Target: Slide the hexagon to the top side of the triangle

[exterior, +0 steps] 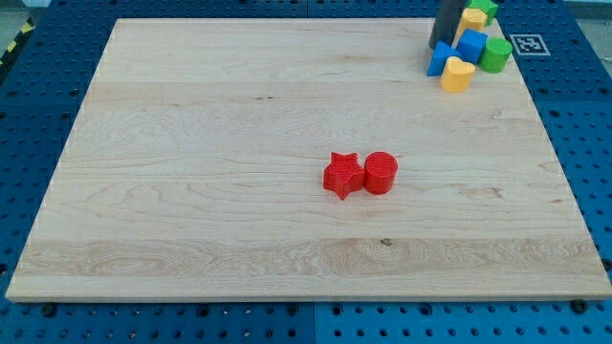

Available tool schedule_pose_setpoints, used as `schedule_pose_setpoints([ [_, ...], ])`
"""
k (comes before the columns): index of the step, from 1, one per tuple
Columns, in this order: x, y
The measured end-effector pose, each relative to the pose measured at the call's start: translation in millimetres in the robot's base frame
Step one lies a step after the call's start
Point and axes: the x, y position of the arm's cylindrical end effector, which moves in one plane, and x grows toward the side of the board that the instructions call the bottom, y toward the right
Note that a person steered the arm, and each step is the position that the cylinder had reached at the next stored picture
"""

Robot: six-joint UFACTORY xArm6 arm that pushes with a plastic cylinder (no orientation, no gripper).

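Up in the view's top right corner of the pale wooden board (191, 115), my tip (439, 44) sits against a tight cluster: blue triangular block (439, 60), blue cube (471, 45), yellow heart-shaped block (457, 74), green cylinder (495, 55), yellow hexagonal block (471, 17) and another green block (484, 9). No pincer here, just the rod. Mid-board, red star block (341, 175) touches red cylinder (380, 173).

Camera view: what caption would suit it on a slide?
My tip beside clustered blocks at the board's top right; red star and red cylinder sit centre.
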Motion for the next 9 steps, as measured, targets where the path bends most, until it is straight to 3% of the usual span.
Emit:
schedule_pose_setpoints([
  [2,8,-81],
  [3,69,-90],
  [4,127,-9],
  [5,150,103],
  [6,119,165],
  [7,62,165],
  [8,-38,154],
  [9,-71,153],
])
